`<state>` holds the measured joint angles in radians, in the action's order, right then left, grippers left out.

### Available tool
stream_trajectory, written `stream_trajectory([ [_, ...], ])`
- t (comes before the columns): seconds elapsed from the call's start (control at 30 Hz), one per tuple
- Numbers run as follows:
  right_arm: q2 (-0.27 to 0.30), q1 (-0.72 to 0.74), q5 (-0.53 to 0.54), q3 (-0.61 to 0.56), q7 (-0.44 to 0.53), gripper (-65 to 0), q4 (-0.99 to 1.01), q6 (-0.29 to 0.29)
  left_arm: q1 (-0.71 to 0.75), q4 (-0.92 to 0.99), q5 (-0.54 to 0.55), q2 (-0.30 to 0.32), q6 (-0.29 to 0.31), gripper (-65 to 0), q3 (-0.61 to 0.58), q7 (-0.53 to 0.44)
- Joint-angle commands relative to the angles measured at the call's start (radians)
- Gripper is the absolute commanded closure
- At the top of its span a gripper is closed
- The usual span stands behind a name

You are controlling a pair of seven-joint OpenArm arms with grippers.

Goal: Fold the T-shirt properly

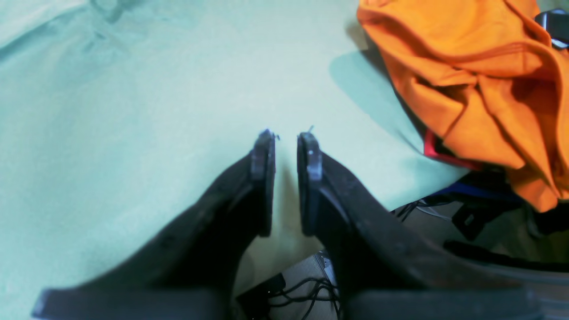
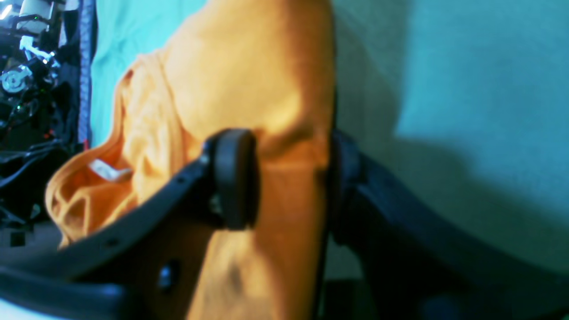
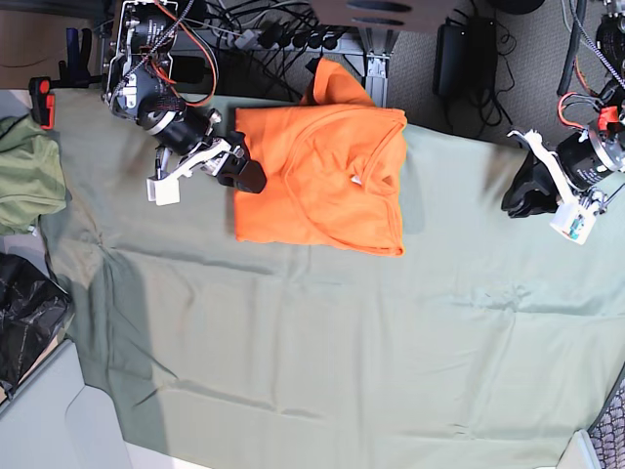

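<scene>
The bright orange T-shirt (image 3: 322, 166) lies partly folded at the back middle of the table, and its white neck label (image 3: 356, 180) shows. My right gripper (image 3: 249, 176) is at its left edge. In the right wrist view this gripper (image 2: 289, 178) is closing on a bunched fold of the T-shirt (image 2: 249, 66), with the label (image 2: 106, 171) to the left. My left gripper (image 3: 518, 195) is at the far right, apart from the shirt. In the left wrist view it (image 1: 286, 135) is empty, jaws narrowly apart over the cloth, with the T-shirt (image 1: 466, 66) at the upper right.
A sage-green cloth (image 3: 293, 342) covers the table. An olive-green garment (image 3: 24, 171) and a black bag (image 3: 24, 313) lie at the left edge. Cables and electronics (image 3: 273, 34) run along the back. The table edge with cables below (image 1: 311, 293) is near my left gripper.
</scene>
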<state>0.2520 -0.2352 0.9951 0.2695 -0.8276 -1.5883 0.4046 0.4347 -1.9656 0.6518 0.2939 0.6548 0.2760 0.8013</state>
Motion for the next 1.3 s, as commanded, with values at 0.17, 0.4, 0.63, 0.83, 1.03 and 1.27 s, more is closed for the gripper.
stream_trajectory([
  [0.17,0.011,0.008,0.019,-0.01,0.024,-1.5,-0.014,0.119,-0.005,-0.021,0.018,0.008,0.016,-12.8,0.005,-0.016],
  [0.4,0.011,0.051,-0.047,-0.03,0.05,0.0,-0.014,0.12,-0.005,-0.021,0.026,0.008,0.016,-12.8,0.005,-0.017],
  [0.63,0.014,0.108,-0.092,-0.047,0.05,0.0,-0.013,0.12,-0.005,-0.021,0.029,0.009,0.016,-12.8,0.005,-0.011],
  [0.83,0.021,0.116,-0.153,-0.045,0.079,0.0,-0.013,0.12,-0.005,-0.021,0.029,0.009,0.016,-12.8,0.005,-0.011],
  [1.03,0.056,0.118,-0.173,-0.044,0.079,0.0,-0.013,0.12,-0.005,-0.021,0.047,0.009,0.016,-12.8,0.005,-0.002],
  [1.27,0.055,0.089,-0.116,-0.063,0.056,0.0,-0.013,0.12,0.001,-0.021,0.09,0.008,0.043,-12.8,0.005,0.019],
])
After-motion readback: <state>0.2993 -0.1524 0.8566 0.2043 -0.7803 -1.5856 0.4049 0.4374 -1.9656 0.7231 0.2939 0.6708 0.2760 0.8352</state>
